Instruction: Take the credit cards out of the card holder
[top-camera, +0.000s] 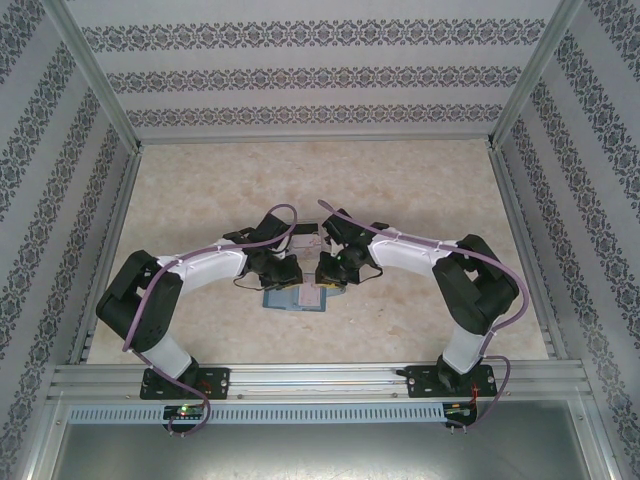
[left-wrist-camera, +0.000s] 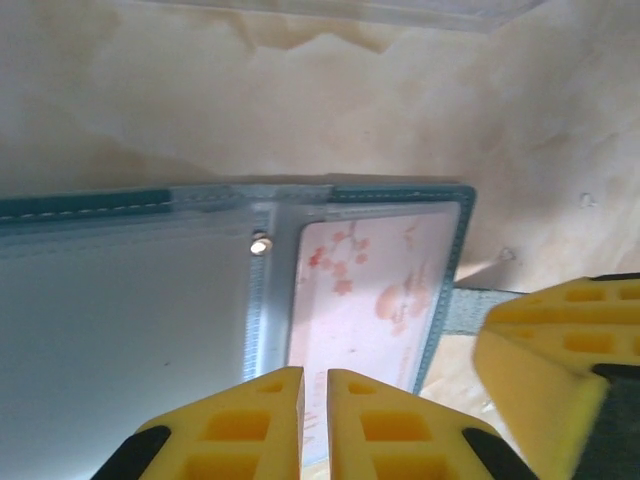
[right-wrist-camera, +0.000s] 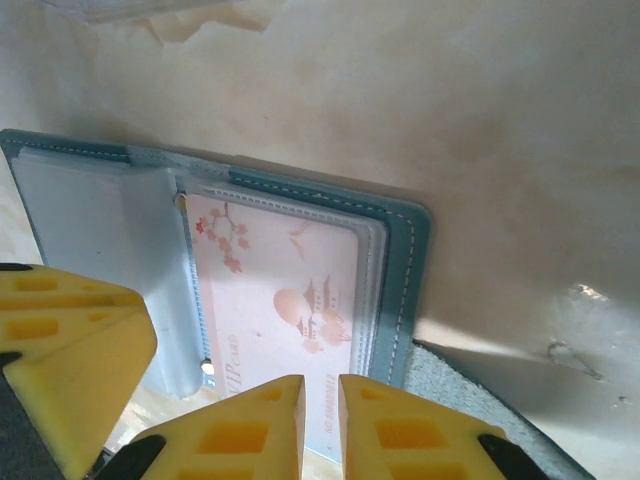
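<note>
Two grippers are meeting over the middle of the beige marbled table, where the teal card holder is lying open and flat between the wrists. Its right half is carrying a pale credit card with pink blossom print, sitting inside a clear sleeve pocket. The left half is showing a plain grey-blue panel. A small metal snap stud is sitting by the fold.

The left gripper is hanging over the far-middle part of the holder around the fold line, fingers almost pressed together with just a thin slit between them. The right gripper is doing the same over the far-middle part of the card side (again a thin slit). Whether either one is actually pinching the card or the sleeve, cannot tell, since the pads are covering that part. The two grippers are sitting just beside each other. The holder's strap tab is sticking out on the right. A clear plastic tray edge is showing beyond the holder.
</note>
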